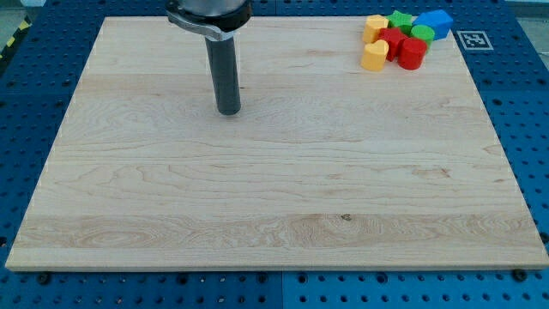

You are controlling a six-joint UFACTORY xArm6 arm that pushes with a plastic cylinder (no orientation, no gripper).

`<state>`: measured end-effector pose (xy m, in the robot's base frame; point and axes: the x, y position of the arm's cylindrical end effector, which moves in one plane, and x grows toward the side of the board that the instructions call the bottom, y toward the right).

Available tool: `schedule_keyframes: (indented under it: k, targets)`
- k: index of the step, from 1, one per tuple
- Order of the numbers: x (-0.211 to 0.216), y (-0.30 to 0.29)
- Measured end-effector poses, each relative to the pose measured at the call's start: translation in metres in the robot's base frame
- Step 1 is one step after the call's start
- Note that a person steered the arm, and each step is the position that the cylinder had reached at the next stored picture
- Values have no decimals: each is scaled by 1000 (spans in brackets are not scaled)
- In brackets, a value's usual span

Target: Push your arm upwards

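My dark rod comes down from the view's top, and my tip (228,111) rests on the wooden board (257,197) in its upper left-middle part. The blocks lie in a tight cluster at the board's top right corner, far to the right of my tip: a yellow block (374,56), a second yellow block (374,27), a red cylinder (412,53), a red block (392,40), a green block (401,21), a second green block (423,33) and a blue block (437,22). My tip touches none of them.
The board lies on a blue perforated table (34,103). A black-and-white marker tag (473,39) sits just off the board's top right corner.
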<state>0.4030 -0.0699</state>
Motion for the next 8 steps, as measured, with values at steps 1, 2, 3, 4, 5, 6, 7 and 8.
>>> schedule_keyframes:
  k: [1,2,3,4,5,6,7,8]
  targets:
    - [0,0]
    - [0,0]
    - [0,1]
    - [0,1]
    - [-6,1]
    - [-6,1]
    - [-9,1]
    - [-9,1]
